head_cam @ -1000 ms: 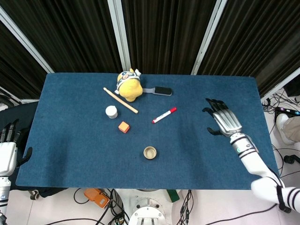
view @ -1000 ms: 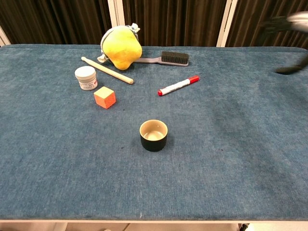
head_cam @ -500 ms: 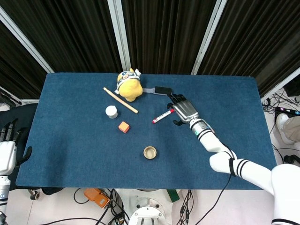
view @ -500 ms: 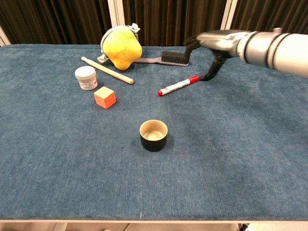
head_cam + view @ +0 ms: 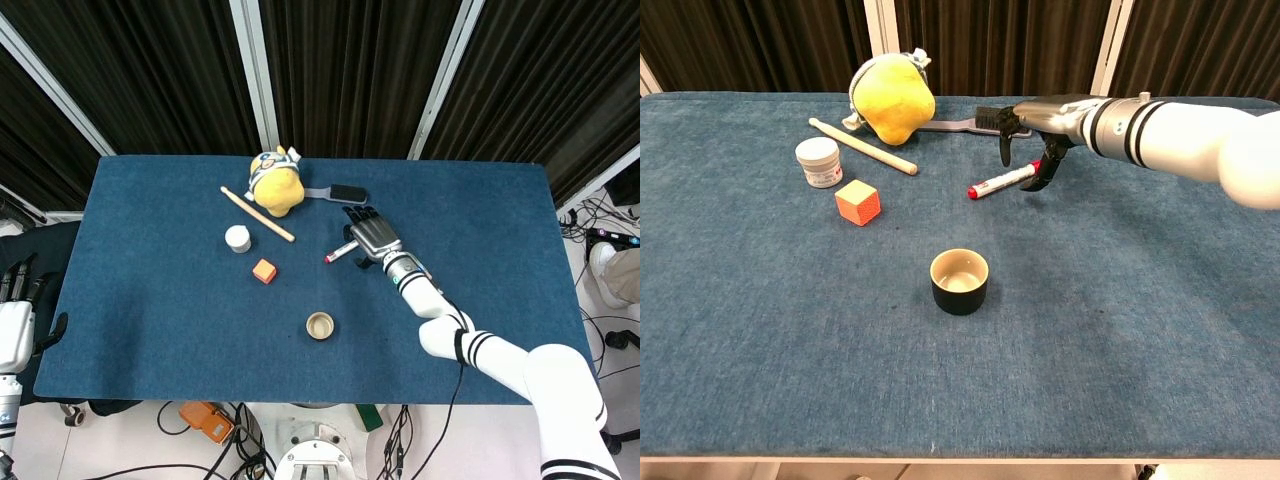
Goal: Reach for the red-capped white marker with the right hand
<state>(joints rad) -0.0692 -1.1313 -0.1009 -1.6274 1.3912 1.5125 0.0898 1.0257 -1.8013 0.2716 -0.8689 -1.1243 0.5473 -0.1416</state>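
The red-capped white marker (image 5: 339, 252) (image 5: 1000, 181) lies slanted on the blue table (image 5: 150, 300), just right of centre. My right hand (image 5: 371, 235) (image 5: 1036, 131) hovers over its red-cap end with the fingers (image 5: 1005, 146) spread and pointing down, the thumb to the right of the cap. I cannot tell whether any finger touches the marker; it still lies flat on the cloth. In the head view the hand covers the cap. My left hand (image 5: 16, 325) hangs beyond the table's left edge, holding nothing.
A black brush (image 5: 340, 193) (image 5: 985, 120) lies just behind my right hand. A yellow plush toy (image 5: 277, 183), a wooden stick (image 5: 257, 213), a white jar (image 5: 238, 238) and an orange cube (image 5: 264, 270) sit to the left. A dark cup (image 5: 320, 325) (image 5: 959, 281) stands nearer the front.
My right hand swept from the table's right side leftward to above the marker's cap end and dropped lower over it. The marker and the left hand have not moved.
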